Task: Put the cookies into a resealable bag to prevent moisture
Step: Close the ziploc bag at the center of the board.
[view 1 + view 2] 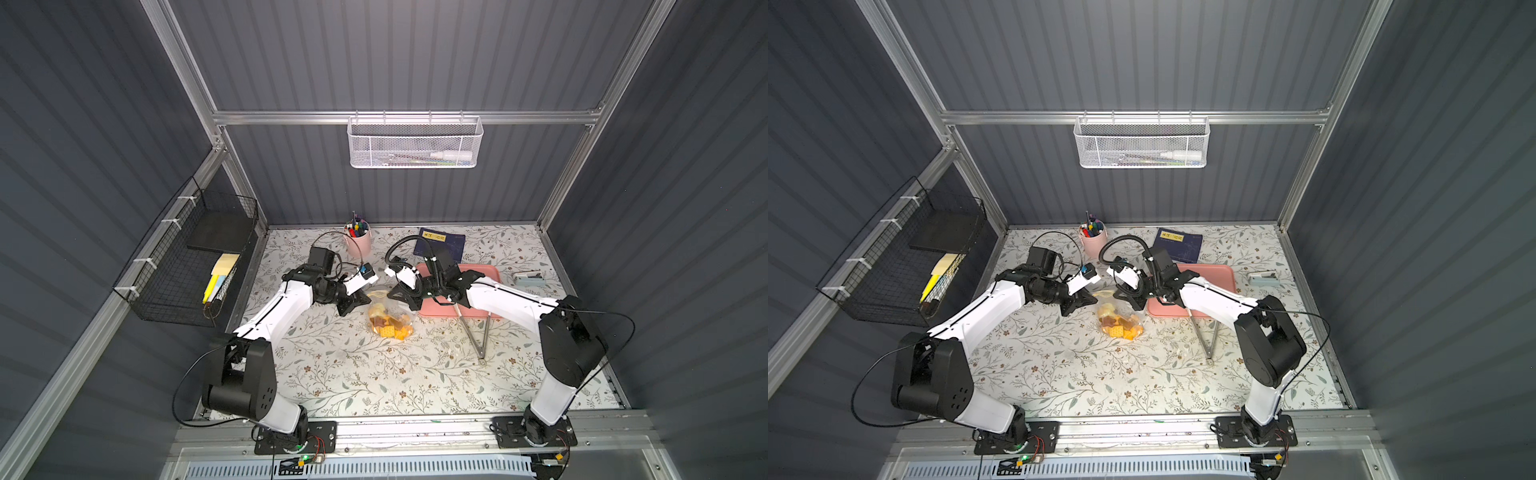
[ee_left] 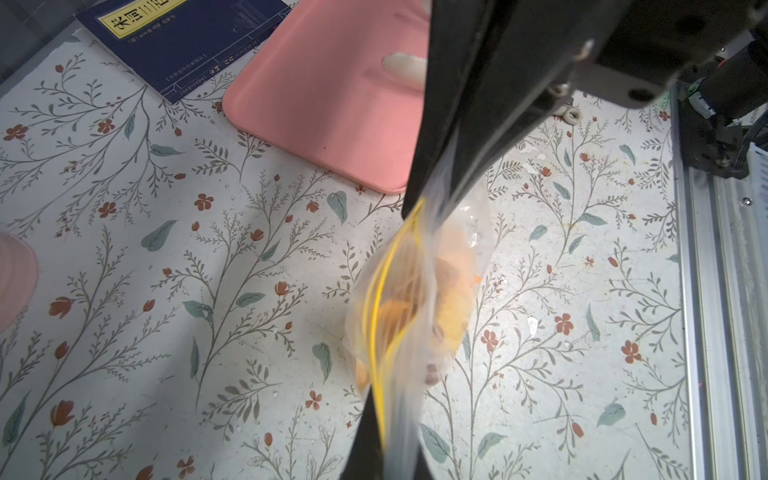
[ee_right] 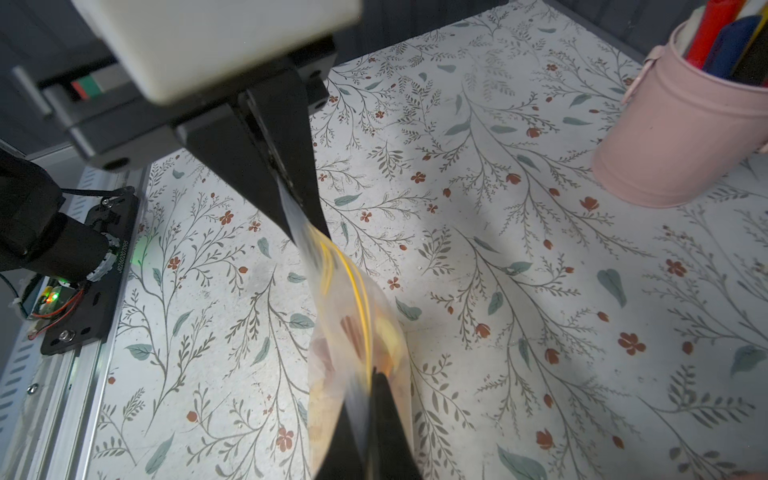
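Note:
The resealable bag (image 1: 390, 313) (image 1: 1120, 318) hangs between my two grippers above the floral table, its yellow zip edge stretched from one to the other. The cookies (image 1: 390, 329) (image 1: 1121, 331), orange-yellow and brown, lie bunched in its lower part. My left gripper (image 1: 368, 296) (image 2: 384, 432) is shut on the bag's top edge from the left. My right gripper (image 1: 394, 296) (image 3: 361, 399) is shut on the same edge from the right. In the wrist views the bag (image 2: 415, 291) (image 3: 357, 332) is blurred, and each gripper's fingers face the other's.
A pink tray (image 1: 486, 274) sits just right of the bag, with metal tongs (image 1: 478, 332) in front of it. At the back stand a pink pen cup (image 1: 358, 243) and a blue book (image 1: 446, 245). A stapler (image 1: 528, 278) lies far right.

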You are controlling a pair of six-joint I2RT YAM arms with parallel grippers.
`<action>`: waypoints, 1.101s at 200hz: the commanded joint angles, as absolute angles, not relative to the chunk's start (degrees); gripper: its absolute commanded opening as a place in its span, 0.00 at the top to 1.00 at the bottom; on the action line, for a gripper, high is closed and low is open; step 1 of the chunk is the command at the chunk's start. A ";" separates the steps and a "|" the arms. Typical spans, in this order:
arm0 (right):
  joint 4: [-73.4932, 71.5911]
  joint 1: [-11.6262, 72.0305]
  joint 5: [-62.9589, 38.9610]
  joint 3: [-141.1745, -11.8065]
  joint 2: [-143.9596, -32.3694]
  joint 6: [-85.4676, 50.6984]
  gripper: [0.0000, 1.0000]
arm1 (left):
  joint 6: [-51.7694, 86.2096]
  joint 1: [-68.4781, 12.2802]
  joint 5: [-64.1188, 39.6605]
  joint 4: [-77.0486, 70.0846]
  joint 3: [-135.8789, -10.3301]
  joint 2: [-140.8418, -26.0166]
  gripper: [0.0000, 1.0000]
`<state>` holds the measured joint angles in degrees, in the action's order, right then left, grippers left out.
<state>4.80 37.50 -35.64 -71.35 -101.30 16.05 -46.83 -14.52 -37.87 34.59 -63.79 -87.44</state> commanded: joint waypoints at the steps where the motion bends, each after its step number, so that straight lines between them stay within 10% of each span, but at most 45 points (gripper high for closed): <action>1: 4.73 37.79 -36.27 -71.81 -100.65 15.71 1.00 | -46.06 -14.15 -40.06 34.01 -64.58 -87.77 0.96; 29: 8.74 37.69 -37.19 -73.12 -101.06 17.29 1.00 | -44.43 -13.91 -40.98 29.04 -61.68 -85.43 0.65; 65: 10.45 37.64 -38.32 -73.98 -101.80 17.33 1.00 | -39.21 -13.74 -46.08 19.57 -57.70 -84.26 0.60; 87: 10.75 37.65 -38.84 -74.18 -101.95 17.31 1.00 | -38.03 -13.79 -47.97 18.29 -58.05 -85.95 0.65; 108: 12.63 37.59 -38.84 -75.00 -102.44 18.00 1.00 | -38.13 -13.77 -49.06 18.33 -58.75 -86.63 1.00; 140: 13.00 37.45 -38.65 -75.14 -102.57 17.96 1.00 | -39.74 -13.77 -49.39 21.73 -60.63 -87.42 1.00; 155: 12.96 37.36 -39.22 -75.30 -102.61 17.76 1.00 | -40.25 -13.79 -49.28 23.13 -60.91 -87.80 0.61; 183: 13.89 37.30 -40.41 -76.40 -103.38 17.74 1.00 | -38.59 -13.88 -52.26 20.68 -60.51 -89.10 0.54; 196: 14.15 37.35 -40.47 -76.71 -103.75 17.75 1.00 | -37.18 -13.97 -53.84 18.05 -60.12 -89.88 0.58; 220: 14.64 37.33 -40.21 -76.87 -103.80 17.88 1.00 | -36.56 -14.15 -54.40 16.40 -60.41 -91.00 1.00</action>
